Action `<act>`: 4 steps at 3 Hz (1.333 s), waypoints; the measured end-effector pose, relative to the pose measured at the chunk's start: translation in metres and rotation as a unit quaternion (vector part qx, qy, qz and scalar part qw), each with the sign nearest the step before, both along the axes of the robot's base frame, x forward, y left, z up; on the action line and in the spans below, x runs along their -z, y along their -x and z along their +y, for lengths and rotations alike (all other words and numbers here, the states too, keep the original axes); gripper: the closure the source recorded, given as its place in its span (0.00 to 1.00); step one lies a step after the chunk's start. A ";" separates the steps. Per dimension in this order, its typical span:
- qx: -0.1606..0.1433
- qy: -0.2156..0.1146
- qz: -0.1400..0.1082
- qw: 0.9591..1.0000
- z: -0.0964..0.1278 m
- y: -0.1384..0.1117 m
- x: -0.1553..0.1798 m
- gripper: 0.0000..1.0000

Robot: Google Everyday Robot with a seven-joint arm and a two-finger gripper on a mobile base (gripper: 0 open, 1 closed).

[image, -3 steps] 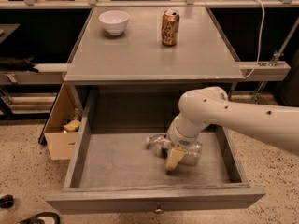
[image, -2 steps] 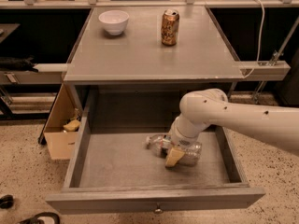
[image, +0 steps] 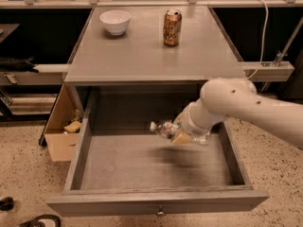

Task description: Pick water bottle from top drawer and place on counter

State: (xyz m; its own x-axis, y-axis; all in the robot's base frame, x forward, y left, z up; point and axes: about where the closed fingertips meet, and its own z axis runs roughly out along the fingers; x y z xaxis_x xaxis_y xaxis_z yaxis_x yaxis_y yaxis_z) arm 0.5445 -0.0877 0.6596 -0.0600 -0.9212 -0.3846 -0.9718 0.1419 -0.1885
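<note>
While the counter stretched above and behind the end effector, the top drawer stood open beneath it. Far behind it on the counter were a white bowl and a drink can. The end effector was clamped on the water bottle, held sideways above the drawer floor, cap pointing away from it.

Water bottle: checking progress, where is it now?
In the camera view, the water bottle lies sideways in the gripper, right of centre above the floor of the open top drawer, below the counter.
</note>
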 end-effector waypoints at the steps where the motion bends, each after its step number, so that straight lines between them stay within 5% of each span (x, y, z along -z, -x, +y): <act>1: 0.002 -0.041 -0.060 0.997 -0.018 -0.003 -0.063 1.00; 2: 0.002 -0.041 -0.060 0.997 -0.018 -0.003 -0.063 1.00; 3: -0.005 -0.050 -0.090 0.995 -0.015 -0.014 -0.102 1.00; 4: -0.022 -0.057 -0.143 0.988 -0.004 -0.034 -0.166 1.00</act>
State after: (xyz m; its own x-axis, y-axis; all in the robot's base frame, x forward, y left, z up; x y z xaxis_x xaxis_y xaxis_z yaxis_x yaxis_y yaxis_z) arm 0.5781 -0.0919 0.8252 0.1047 -0.8704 -0.4811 -0.8864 0.1377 -0.4420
